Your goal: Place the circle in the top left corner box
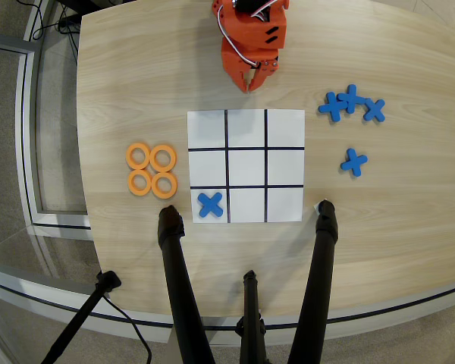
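Several flat orange circles lie in a tight square cluster on the wooden table, left of the paper grid; the nearest to the grid are the circle [163, 158] and the one below it [164, 184]. The grid [246, 148] is white with black lines. Its top left corner box [207, 129] in this overhead view is bare. A blue cross [210, 204] sits in the bottom left cell. My orange gripper [252, 85] hangs just beyond the grid's top edge, fingers together, holding nothing, far from the circles.
Three blue crosses [352, 103] bunch together right of the grid, and a single one [354, 161] lies below them. Black stand legs [174, 265] [324, 250] rise from the table's near edge. The table's rounded edge runs close to the left of the circles.
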